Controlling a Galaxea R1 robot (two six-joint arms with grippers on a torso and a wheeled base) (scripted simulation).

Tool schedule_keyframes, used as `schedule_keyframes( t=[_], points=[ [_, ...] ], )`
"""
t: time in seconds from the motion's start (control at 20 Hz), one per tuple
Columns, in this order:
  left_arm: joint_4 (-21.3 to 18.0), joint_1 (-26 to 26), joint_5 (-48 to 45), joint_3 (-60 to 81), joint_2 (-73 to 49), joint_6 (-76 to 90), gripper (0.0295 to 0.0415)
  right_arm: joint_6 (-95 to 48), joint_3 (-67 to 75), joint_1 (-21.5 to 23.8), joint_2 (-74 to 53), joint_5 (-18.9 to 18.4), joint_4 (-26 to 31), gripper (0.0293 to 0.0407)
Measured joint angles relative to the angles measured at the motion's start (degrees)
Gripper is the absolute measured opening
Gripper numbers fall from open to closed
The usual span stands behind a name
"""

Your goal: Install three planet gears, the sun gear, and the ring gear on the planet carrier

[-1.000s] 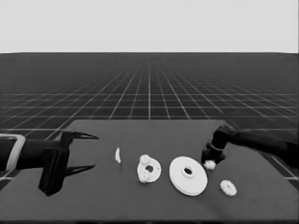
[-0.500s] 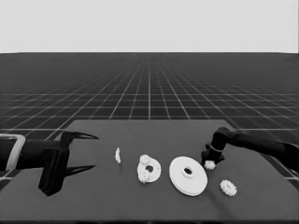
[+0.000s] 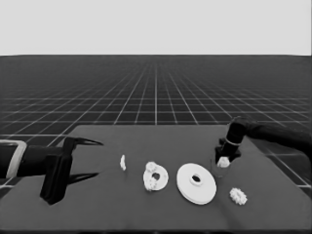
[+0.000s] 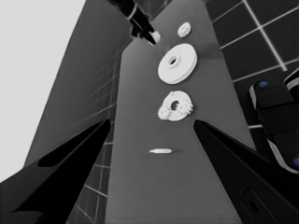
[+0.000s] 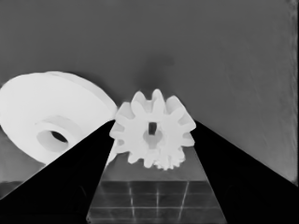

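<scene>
Gear (image 5: pixel 153 134) clamped between right gripper (image 3: pixel 223 162) fingers, just right of larger round part (image 3: pixel 196 182). Smaller round part (image 3: pixel 156 176) left of it carries two gears. Loose gear (image 3: pixel 238 195) near right front. Left gripper (image 3: pixel 80 158) parked at left end, fingers spread, holding nothing.

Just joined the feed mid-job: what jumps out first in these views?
The right gripper stands out, at the table's right, its fingers closed on a small toothed gear just right of the larger round part. Left of that sits the smaller round part with gears already on it. Another gear lies loose nearer the front right, and the left gripper waits at the left end.
</scene>
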Motion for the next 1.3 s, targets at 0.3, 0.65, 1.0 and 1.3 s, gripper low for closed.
schedule_keyframes(
  t=[0.3,0.65,1.0,1.3],
  points=[
    [0.0,0.0,0.0,0.0,0.0,0.0,0.0385,0.02,0.24,1.3,-0.13,-0.98,0.95,0.0312],
    [0.0,0.0,0.0,0.0,0.0,0.0,0.0385,35.17,1.58,0.8,33.92,-5.96,-2.42,0.0313],
    [0.0,0.0,0.0,0.0,0.0,0.0,0.0385,32.06,-4.82,-7.19,36.46,-3.34,-9.86,0.0313],
    [0.0,0.0,0.0,0.0,0.0,0.0,0.0385,31.54,-5.78,-8.07,36.76,-2.85,-10.74,0.0313]
  ],
)
